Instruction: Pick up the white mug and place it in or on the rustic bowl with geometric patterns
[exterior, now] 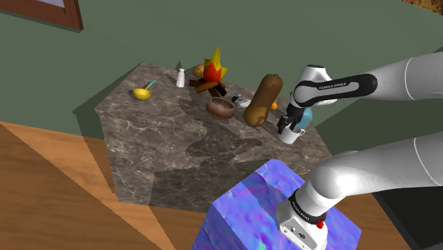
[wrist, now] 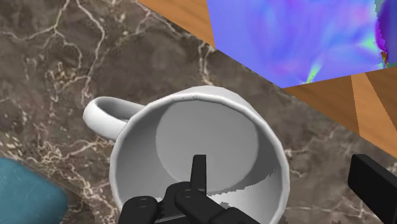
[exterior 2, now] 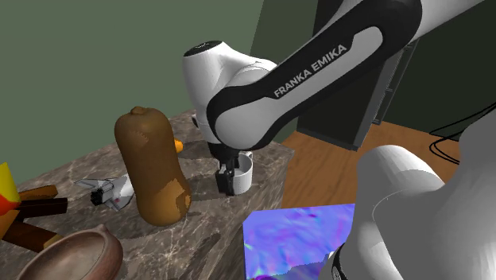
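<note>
White mug (wrist: 203, 133) first; where was it? (Ana)

Nearest the stand (exterior: 263, 206); upright on the marble table (exterior: 163, 142), close to the table's edge, with its handle turned away from the stand. (Ben)

And the gripper (wrist: 278, 164)? (Ana)

Open, and low over the mug; one finger (wrist: 199, 168) reached down inside the cup and the other stood outside the wall, so the rim lay between them; nothing was clasped. Whether the inner finger brushed the wall, I could not quite tell from the wrist view. (Ben)

What lay beyond? (Ana)

A teal thing (wrist: 25, 197) just beside the mug; then a tall brown gourd-like thing (exterior: 264, 99); past that, the rustic bowl (exterior: 220, 108). (Ben)

So what could go wrong from there? (Ana)

A pinch on one wall looked a thin hold; with the weight off to one side, the mug might swing or slip once lifted. A finger that shoved before it gripped could push the mug toward the edge. The gourd-like thing stood near the straight line to the bowl; a low carry would probably topple it. (Ben)
</note>
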